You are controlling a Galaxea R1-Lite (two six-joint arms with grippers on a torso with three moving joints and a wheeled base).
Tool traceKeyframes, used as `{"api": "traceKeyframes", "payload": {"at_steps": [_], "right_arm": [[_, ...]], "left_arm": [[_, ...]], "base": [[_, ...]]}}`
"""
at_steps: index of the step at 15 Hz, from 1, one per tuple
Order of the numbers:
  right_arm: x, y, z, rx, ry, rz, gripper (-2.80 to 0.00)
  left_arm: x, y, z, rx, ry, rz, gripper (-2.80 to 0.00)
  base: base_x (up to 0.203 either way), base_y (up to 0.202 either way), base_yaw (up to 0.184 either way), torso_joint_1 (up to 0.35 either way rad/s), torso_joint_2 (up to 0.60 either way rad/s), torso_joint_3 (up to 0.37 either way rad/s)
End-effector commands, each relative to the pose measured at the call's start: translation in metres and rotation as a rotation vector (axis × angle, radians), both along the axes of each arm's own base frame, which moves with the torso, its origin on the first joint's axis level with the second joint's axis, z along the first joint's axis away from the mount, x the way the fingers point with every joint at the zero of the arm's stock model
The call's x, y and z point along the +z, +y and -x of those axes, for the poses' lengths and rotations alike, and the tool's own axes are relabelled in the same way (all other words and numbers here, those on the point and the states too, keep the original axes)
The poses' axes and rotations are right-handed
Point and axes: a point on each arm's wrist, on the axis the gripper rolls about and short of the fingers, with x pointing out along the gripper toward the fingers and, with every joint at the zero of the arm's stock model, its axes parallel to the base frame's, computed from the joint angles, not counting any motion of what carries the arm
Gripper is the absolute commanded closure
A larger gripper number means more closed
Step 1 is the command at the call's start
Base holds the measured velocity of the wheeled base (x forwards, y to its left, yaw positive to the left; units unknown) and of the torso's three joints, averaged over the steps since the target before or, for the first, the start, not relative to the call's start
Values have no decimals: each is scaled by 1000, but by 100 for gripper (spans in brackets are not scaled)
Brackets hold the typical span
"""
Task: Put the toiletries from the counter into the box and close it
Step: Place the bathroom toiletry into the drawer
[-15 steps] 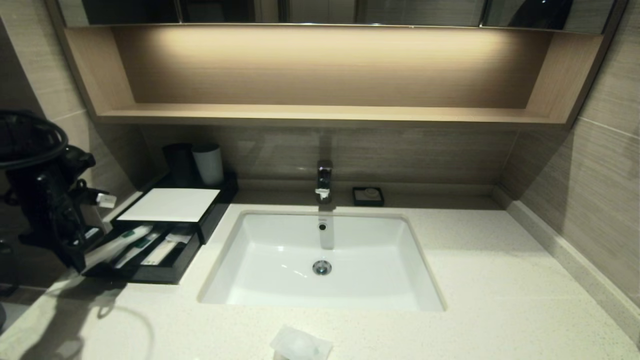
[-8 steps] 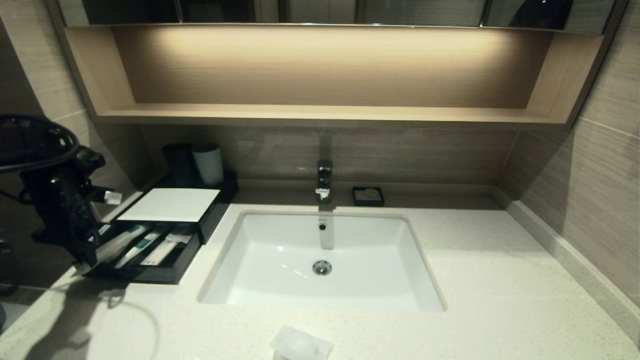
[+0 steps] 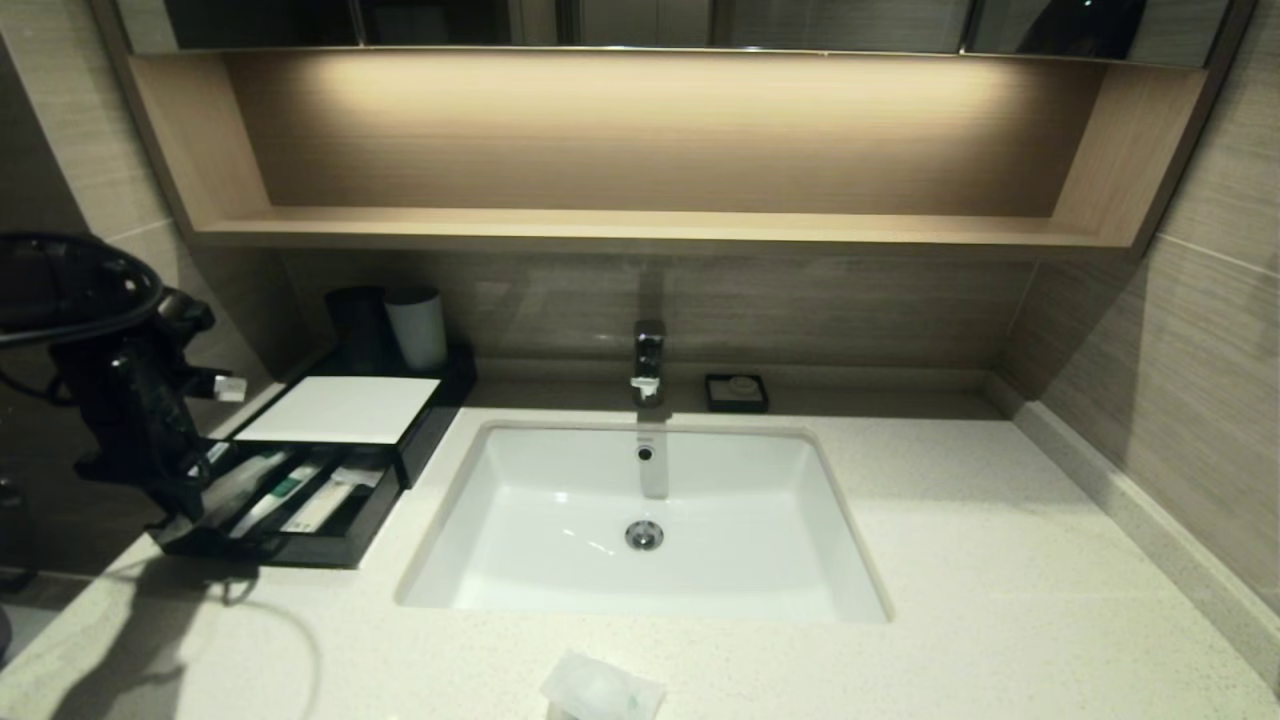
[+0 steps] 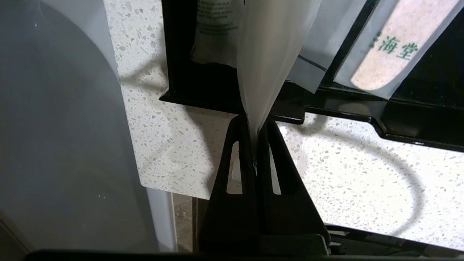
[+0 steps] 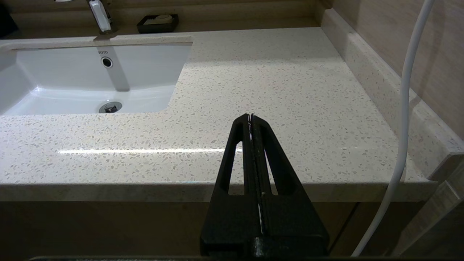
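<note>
The black box (image 3: 430,415) with its white top panel (image 3: 340,410) sits at the counter's far left, its front drawer (image 3: 300,548) pulled open. Two slim sachets lie in the drawer, one with a green-tipped item (image 3: 283,491). My left gripper (image 3: 185,500) is at the drawer's left front corner, shut on the end of a third clear sachet (image 4: 268,54) that slants into the drawer; its tips (image 4: 253,121) are just outside the drawer's rim (image 4: 203,90). A small crinkly packet (image 3: 600,690) lies on the counter (image 3: 1000,560) in front of the basin. My right gripper (image 5: 251,116) is shut and empty, off the counter's front right edge.
The white sunken basin (image 3: 560,520) with a faucet (image 3: 648,360) fills the counter's middle. A black cup (image 3: 355,325) and a white cup (image 3: 415,328) stand behind the box. A small black dish (image 3: 736,392) sits by the back wall. A wooden shelf (image 3: 640,225) hangs above.
My left gripper has moved right and a little down toward the open drawer, carrying the sachet further in. The right arm and the crinkly packet have not moved.
</note>
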Motion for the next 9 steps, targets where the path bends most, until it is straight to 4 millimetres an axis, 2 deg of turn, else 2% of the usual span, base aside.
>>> {"api": "traceKeyframes", "payload": {"at_steps": [1, 9], "right_arm": [[0, 0, 0, 0, 0, 0, 0], [0, 0, 0, 0, 2, 0, 0]], "left_arm": [[0, -1, -2, 12, -16, -3, 0], [1, -5, -10, 26, -79, -8, 0]], "base": [[0, 0, 0, 0, 0, 0], [0, 0, 0, 0, 0, 0]]}}
